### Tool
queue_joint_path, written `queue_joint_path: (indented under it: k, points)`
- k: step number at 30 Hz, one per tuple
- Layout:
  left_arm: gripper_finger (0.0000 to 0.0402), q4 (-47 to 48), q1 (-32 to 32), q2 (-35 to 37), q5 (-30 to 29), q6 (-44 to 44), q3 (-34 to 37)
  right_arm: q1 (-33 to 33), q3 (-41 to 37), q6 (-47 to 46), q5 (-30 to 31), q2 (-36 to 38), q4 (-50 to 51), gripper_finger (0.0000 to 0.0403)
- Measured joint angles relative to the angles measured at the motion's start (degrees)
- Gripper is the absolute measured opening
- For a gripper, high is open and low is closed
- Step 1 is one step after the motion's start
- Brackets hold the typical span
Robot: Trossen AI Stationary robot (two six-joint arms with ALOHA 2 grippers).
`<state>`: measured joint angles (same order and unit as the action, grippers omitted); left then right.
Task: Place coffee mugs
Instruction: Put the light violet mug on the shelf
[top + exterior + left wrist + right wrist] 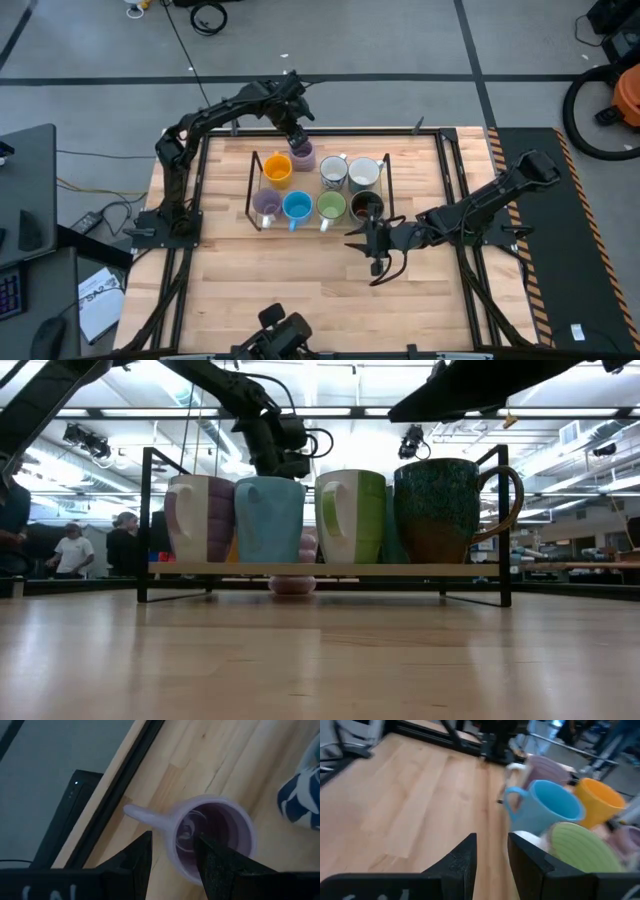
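A black wire rack [252, 190] holds the mugs in two rows. The near row is purple [266, 205], blue [297, 207], green [331, 207] and dark brown [366, 207]. The far row is orange [278, 168], patterned white [334, 172] and pale white-grey [364, 173]. A lavender mug [212, 832] stands upright on its base on wood at the far row. My left gripper [173, 837] is open just above it. One finger [215, 865] is over the hollow. The other [140, 860] is outside, by the handle [142, 815]. My right gripper [375, 243] is open, on the near side of the dark brown mug.
The wooden table's near half [300, 290] is bare. Black frame rails [195, 200] run along the table's left and right sides. The rack's upright wires [145, 520] rise above the mugs. People stand in the room beyond the table [72, 550].
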<state>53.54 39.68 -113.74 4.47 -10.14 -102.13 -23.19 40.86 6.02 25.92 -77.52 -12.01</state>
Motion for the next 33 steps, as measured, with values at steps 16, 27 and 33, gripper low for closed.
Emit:
queue_joint_path:
  k: [16,27,33]
  points:
    - [0.0150,-2.74,0.28,-0.06,-0.15,-8.87,0.46,-0.61,-4.65,-1.49,-3.11,-0.15,-6.37,0.0115]
    - [0.0150,-1.04,0.92,-2.46,3.26,-10.68,0.59,-0.76,-6.84,-5.49,-3.53,-0.15,-9.82,0.0115]
    - [0.0150,-1.52,1.02,-3.51,1.53,-11.62,0.55,-0.76,-6.84,-5.86,-3.55,-0.15,-9.85,0.0115]
